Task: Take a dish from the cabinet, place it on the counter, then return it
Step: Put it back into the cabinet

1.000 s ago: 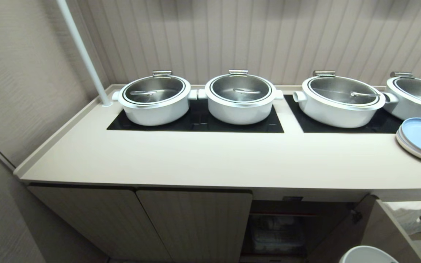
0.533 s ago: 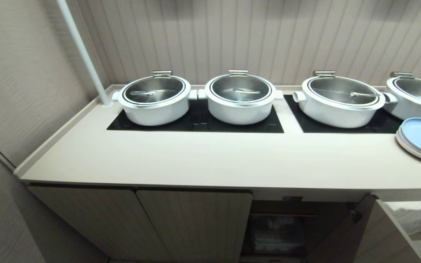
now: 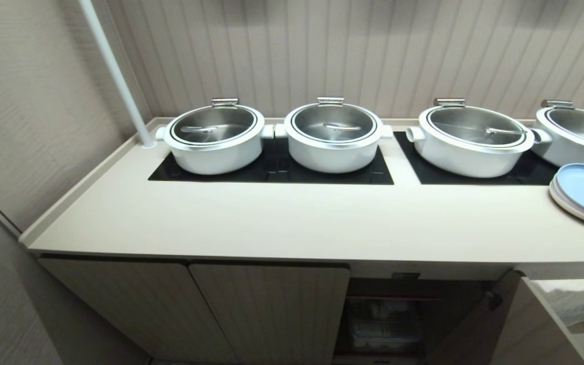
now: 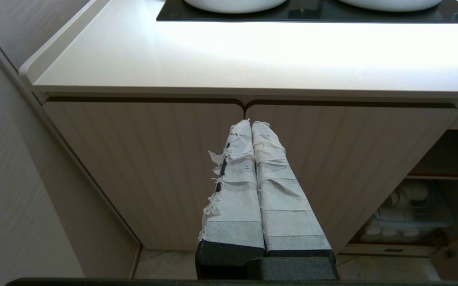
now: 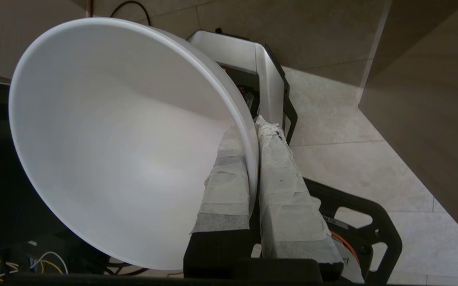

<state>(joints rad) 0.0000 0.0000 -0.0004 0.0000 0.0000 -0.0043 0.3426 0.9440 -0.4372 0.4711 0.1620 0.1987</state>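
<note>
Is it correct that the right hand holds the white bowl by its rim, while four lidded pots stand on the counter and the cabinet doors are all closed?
Not all closed. In the head view, the cabinet has one door swung open at the right. The right hand does grip the bowl rim, and four pots stand on the counter.

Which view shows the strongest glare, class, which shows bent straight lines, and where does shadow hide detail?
Left wrist view: the counter is washed out to near white. Head view: wide-angle bending curves the counter's front edge, and the open cabinet bay is dim, its contents hard to read. Right wrist view: the dish fills about the left half of the frame with a soft sheen, and the area beside it sinks into black.
</note>
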